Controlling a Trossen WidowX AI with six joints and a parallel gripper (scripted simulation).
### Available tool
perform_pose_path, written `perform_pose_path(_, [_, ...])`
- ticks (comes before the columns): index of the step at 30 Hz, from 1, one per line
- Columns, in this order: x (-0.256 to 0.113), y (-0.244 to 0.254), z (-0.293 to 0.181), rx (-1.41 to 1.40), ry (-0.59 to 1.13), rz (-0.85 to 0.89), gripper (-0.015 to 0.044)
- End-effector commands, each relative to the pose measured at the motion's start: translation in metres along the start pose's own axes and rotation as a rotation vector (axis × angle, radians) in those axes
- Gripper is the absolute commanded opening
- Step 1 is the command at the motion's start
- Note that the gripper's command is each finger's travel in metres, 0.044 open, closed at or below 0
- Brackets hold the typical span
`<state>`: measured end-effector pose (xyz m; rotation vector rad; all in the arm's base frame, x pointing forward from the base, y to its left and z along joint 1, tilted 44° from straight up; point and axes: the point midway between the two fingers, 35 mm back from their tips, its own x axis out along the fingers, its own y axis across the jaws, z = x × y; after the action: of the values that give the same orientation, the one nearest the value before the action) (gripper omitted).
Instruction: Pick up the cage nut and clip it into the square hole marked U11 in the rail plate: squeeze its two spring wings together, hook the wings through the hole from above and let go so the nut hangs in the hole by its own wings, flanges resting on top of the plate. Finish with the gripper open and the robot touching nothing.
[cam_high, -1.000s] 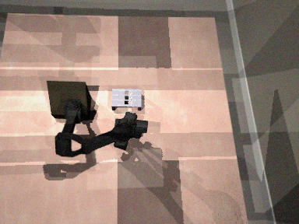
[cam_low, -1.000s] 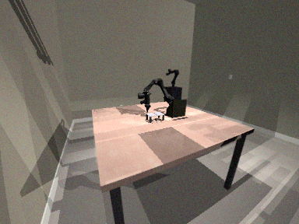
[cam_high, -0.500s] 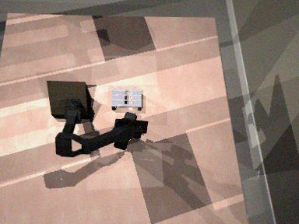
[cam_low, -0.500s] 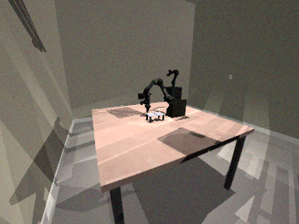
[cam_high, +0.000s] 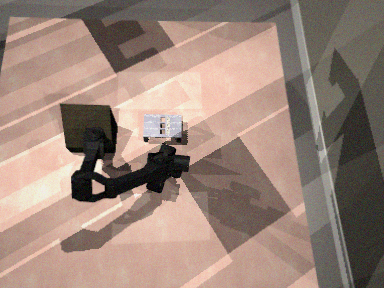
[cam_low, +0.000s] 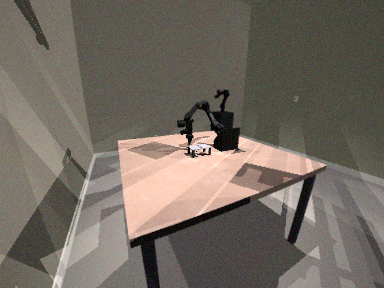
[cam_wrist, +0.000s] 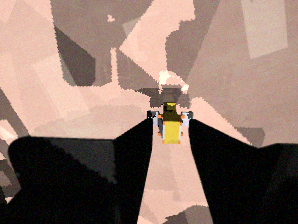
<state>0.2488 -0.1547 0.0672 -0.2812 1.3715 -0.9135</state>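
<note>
The cage nut (cam_wrist: 172, 131) shows yellow and dark, with pale metal at its sides, between the fingertips in the wrist view. My gripper (cam_wrist: 170, 124) points down, its fingers partly open on either side of the nut; I see no firm grip on it, though any light contact is too small to tell. In the top view my gripper's fingertips are hidden below its dark body, in front of the rail plate. The pale rail plate (cam_high: 152, 126) (cam_low: 202, 147) stands on short dark feet with a row of square holes. The mark U11 is too small to read.
The arm's dark base block (cam_high: 85, 125) (cam_low: 227, 139) is left of the rail plate in the top view. The wooden table (cam_high: 250, 75) (cam_low: 155, 200) carries strong shadows and light streaks. The arm bends over it close to the plate.
</note>
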Motion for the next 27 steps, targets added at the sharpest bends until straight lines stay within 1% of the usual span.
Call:
perform_pose_path(1, [0.0003, -0.0004, 0.0002, -0.004, -0.001, -0.003, 0.0120])
perform_pose_path(4, [0.0000, 0.0000, 0.0000, 0.000, 0.000, 0.000, 0.0041])
perform_pose_path(5, [0.0000, 0.0000, 0.0000, 0.000, 0.000, 0.000, 0.0032])
perform_pose_path(27, [0.0000, 0.0000, 0.0000, 0.000, 0.000, 0.000, 0.0032])
